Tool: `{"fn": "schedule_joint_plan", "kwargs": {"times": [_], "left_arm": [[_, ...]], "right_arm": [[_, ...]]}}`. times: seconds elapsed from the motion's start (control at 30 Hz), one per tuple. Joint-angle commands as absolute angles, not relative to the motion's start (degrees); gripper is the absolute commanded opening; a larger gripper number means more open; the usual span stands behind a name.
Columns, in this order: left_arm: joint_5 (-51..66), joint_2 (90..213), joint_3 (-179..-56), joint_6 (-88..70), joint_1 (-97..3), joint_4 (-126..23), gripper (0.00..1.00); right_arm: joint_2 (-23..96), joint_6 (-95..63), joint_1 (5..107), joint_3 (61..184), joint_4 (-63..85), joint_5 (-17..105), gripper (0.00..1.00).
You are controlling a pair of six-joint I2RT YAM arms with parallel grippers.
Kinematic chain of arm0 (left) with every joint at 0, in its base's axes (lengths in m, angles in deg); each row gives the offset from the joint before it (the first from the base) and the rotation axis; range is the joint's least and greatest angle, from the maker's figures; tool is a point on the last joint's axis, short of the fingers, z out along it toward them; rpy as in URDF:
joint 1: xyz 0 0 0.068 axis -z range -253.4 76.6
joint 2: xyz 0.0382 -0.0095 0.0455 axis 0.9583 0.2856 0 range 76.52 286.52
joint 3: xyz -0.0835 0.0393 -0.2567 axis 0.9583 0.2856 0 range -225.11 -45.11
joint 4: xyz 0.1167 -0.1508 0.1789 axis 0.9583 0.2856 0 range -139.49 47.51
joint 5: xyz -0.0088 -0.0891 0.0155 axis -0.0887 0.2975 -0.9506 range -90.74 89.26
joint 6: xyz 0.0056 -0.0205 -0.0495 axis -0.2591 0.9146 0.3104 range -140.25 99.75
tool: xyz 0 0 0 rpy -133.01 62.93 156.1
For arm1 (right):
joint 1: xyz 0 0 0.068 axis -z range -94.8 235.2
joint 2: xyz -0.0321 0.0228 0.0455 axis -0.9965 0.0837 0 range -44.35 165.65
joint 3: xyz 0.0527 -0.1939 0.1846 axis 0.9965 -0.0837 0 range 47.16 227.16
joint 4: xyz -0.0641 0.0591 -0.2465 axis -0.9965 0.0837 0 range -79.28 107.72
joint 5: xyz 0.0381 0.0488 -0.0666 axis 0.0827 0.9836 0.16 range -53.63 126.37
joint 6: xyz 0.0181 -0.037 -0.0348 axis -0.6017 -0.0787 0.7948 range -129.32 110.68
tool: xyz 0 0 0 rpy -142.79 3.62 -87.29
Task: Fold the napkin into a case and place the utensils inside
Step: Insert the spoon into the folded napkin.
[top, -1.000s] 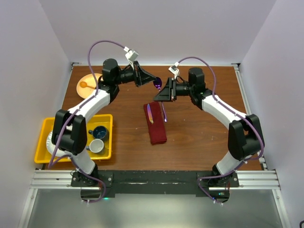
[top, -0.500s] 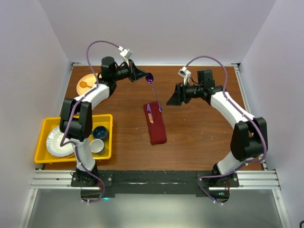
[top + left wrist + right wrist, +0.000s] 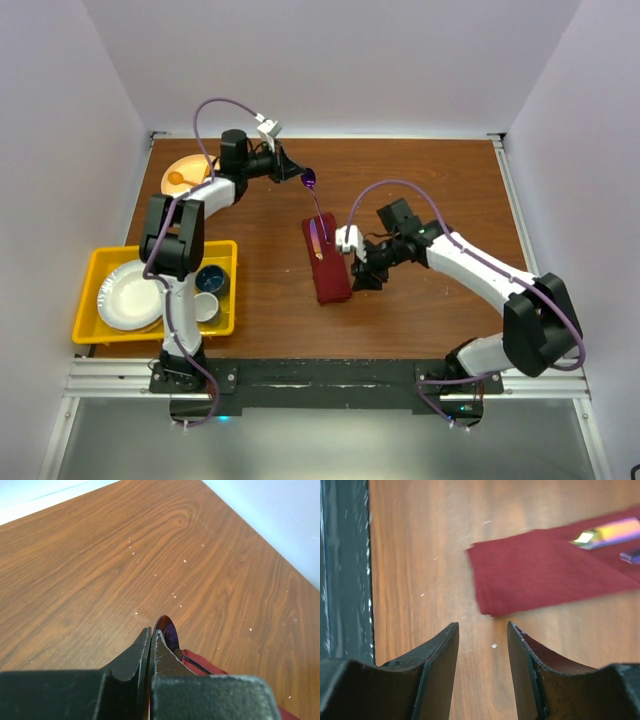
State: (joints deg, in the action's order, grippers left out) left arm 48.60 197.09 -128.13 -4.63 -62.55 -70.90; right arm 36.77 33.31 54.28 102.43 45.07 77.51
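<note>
The step in hand looks like loading the cutlery: the napkin is already folded into a narrow maroon case [image 3: 330, 275] lying at the centre of the table [image 3: 440, 190]. One iridescent utensil [image 3: 317, 238] rests at its upper end. The left gripper [image 3: 293, 173], upper centre-left of the overhead view, has its fingers pressed together on a purple spoon [image 3: 308, 180]. It pinches the spoon near the bowl, and the handle slants down toward the top of the case. In the left wrist view the bowl peeks out just beside the fingertips, with red cloth below. The right gripper [image 3: 358, 270] sits low just beside the case's right edge, its fingers spread with nothing between them. Its wrist view shows only bare wood in the gap and the cloth's corner ahead. The next move probably calls for the right fingers to steady or lift the cloth edge while the left slides the handle in. Whether the pocket is open cannot be told. A yellow tray [image 3: 90, 262] with a white plate [image 3: 125, 298] and two cups, and an orange plate [image 3: 185, 168] in the upper left, lie well apart and block nothing.
</note>
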Motion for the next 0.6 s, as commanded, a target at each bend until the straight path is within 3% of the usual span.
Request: {"fn": "schedule_joint_plan", "kwargs": {"times": [0.0, 0.33, 0.57], "left_arm": [[48.6, 197.6, -130.6, -8.6, -63.3, -70.2, 0.00], [49.3, 198.9, -128.7, -8.8, -63.2, -70.9, 0.00], [50.1, 198.9, -126.8, -7.2, -63.2, -72.4, 0.00]], "right_arm": [[35.2, 43.2, 49.3, 99.8, 41.8, 74.8, 0.47], [40.3, 47.9, 43.3, 96.6, 35.3, 72.4, 0.42], [42.8, 50.6, 41.8, 98.4, 37.0, 70.8, 0.29]]}}
